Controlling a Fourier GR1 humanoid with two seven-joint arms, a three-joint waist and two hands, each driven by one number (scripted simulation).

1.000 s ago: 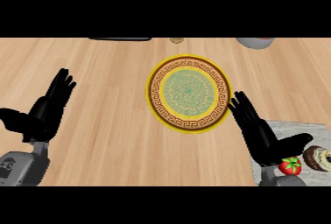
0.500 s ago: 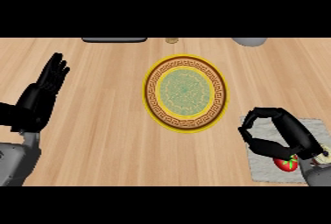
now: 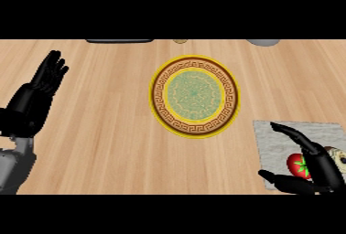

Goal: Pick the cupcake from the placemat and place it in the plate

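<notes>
A red tomato with a green top lies beside the pale cupcake on the grey placemat (image 3: 290, 132) at the lower right. My right hand (image 3: 323, 170) reaches over it from the right. Its fingers (image 3: 297, 137) arch above the tomato and the thumb (image 3: 280, 179) lies below it, spread wide apart, so the hand is open around it. The round plate (image 3: 194, 68), with a yellow rim, brown key-pattern band and green centre, rests in the middle of the counter, up-left of the placemat. My left hand (image 3: 32, 103) rests open at the left edge, fingers up.
Along the far edge of the wooden counter are a dark flat object (image 3: 119, 41), a small brown item (image 3: 180, 41) and a grey rounded object (image 3: 263, 42). Bare wood lies between the plate and the placemat.
My right hand has dropped from beside the plate down to the placemat and now straddles the tomato, its fingers less curled than half a second ago. The left hand has hardly moved.
</notes>
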